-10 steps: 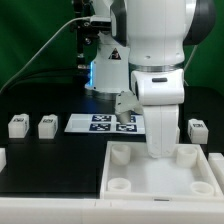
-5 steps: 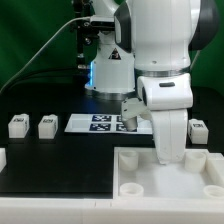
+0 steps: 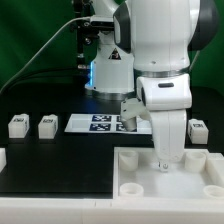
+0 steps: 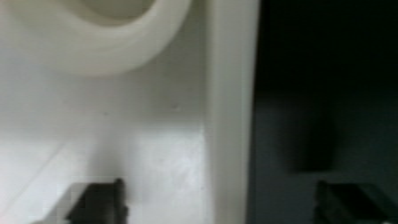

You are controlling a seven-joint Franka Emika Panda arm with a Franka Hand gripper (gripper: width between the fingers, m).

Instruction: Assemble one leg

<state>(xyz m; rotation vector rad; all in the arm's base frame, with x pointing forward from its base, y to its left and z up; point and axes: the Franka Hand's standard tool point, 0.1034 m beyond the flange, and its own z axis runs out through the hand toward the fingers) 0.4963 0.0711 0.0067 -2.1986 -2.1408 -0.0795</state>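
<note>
Viewing from the exterior finds the gripper (image 3: 165, 160) low on the tray (image 3: 190, 185) rim, fingertips hard to make out there; shows first leg (image 3: 17, 125) and second leg (image 3: 46, 126) standing on the table (image 3: 60, 165) at that view's left, third leg (image 3: 197, 129) at its right, marker board (image 3: 95, 122) behind. Turning to the wrist view reveals fingers (image 4: 98, 205) spread wide, straddling the rim beside a round socket (image 4: 107, 20), clasping nothing. Leaves tags too small to read.

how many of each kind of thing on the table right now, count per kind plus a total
legs: 3
tray: 1
marker board: 1
white piece cut off at the exterior view's left edge, kind unclear: 1
total: 6
</note>
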